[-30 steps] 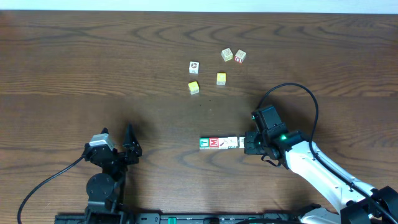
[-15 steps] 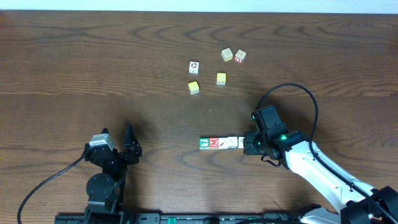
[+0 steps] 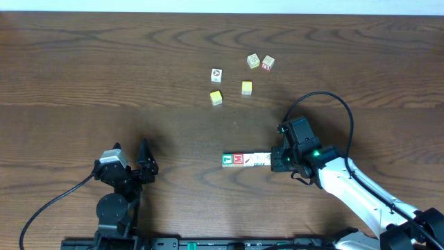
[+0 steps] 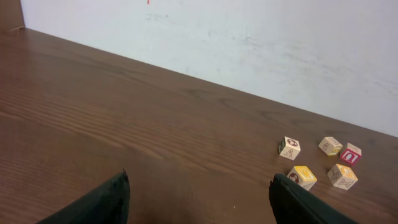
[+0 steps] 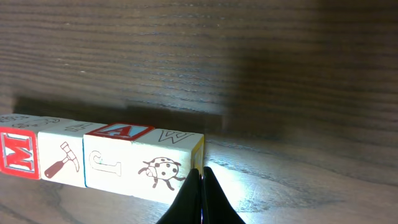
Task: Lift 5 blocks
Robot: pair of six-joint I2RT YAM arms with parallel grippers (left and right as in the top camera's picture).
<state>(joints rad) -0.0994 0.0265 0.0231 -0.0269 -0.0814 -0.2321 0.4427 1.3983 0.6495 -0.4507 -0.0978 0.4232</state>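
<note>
Right wrist view has the right gripper [image 5: 201, 182] pinched fully shut and holding nothing. Its joined tips press against the end face of the ladybug block [image 5: 163, 169]. Over the last second this gripper has crept slightly toward 9 o'clock. In the overhead view the row of five blocks [image 3: 244, 160] now looks a shade shorter, its 3 o'clock end tucked in tight. The cubes sit face to face, out to the green block [image 3: 227, 160] at the 9 o'clock end. All five lie on the worktop [image 3: 104, 69], with none raised yet.

My reading is that the row has been squared up for a squeeze from both ends. Further out at 9 o'clock, the left gripper [image 4: 199, 190] gapes wide and empty, unmoved and well apart from the row. The loose cubes [image 3: 247, 87] at 12 o'clock have not shifted.
</note>
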